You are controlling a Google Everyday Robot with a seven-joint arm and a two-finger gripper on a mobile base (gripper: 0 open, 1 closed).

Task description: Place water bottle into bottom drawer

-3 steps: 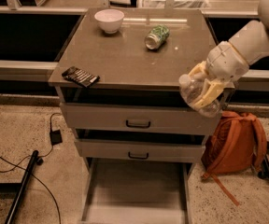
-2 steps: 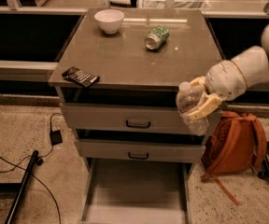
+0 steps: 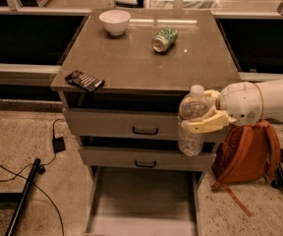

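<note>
Three drawers (image 3: 131, 156), one water bottle (image 3: 190, 140), one can (image 3: 164, 38), one bowl (image 3: 114, 21), one hand (image 3: 195, 112) beside the drawers.

On the grey desk (image 3: 131, 63): white bowl (image 3: 114, 21) back left, green soda can (image 3: 164, 38) right of it, dark flat packet (image 3: 84, 80) front left. The cream pincer (image 3: 193, 113) clasps the clear plastic water bottle (image 3: 189, 141) before the 2 upper drawers (image 3: 131, 124) (right side), above the open grey bottom drawer (image 3: 141, 215).

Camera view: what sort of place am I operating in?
Probably an office or lab workspace: a grey drawer cabinet, an orange backpack beside it, loose cables on the speckled floor. The claw holds the water bottle at the cabinet's front right.
</note>
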